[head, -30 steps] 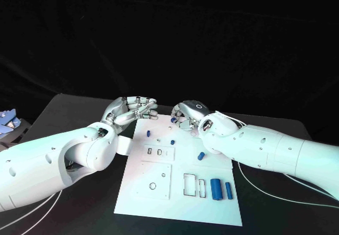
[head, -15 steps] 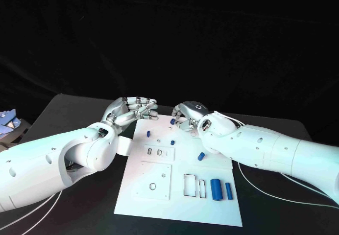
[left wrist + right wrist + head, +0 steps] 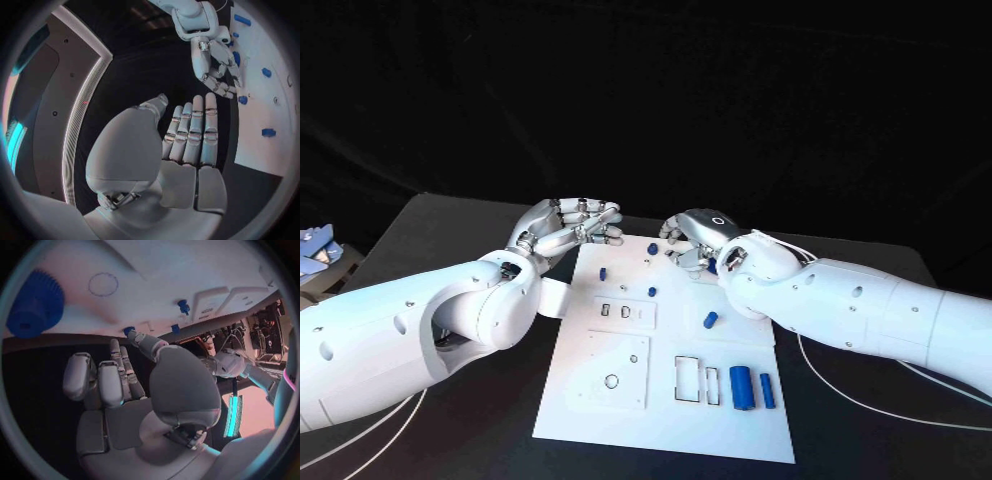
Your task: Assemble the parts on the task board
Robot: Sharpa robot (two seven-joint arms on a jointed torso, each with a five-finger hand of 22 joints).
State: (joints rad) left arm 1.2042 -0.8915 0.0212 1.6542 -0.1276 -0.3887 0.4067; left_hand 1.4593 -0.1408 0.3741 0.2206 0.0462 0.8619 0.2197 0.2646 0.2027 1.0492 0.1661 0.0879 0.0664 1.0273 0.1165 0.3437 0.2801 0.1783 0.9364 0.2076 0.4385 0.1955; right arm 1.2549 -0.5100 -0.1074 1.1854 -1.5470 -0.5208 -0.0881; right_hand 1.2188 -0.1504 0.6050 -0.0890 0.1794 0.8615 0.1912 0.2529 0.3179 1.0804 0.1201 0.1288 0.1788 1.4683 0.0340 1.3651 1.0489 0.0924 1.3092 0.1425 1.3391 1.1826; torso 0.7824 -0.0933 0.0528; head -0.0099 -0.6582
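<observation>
At the far left edge of the board (image 3: 589,400), the left hand (image 3: 571,226) hovered above the dark worktop (image 3: 459,230) with its fingers curled inward and nothing in them. The white board lay in the middle of the worktop, carrying small blue parts: one peg (image 3: 604,271) near its far left, another (image 3: 652,291) toward the centre, a slanted piece (image 3: 710,320) further right, and two upright cylinders (image 3: 741,386) near the right edge. The right hand (image 3: 692,238) was at the board's far end with fingertips clear of a small blue part (image 3: 655,246), not gripping it.
</observation>
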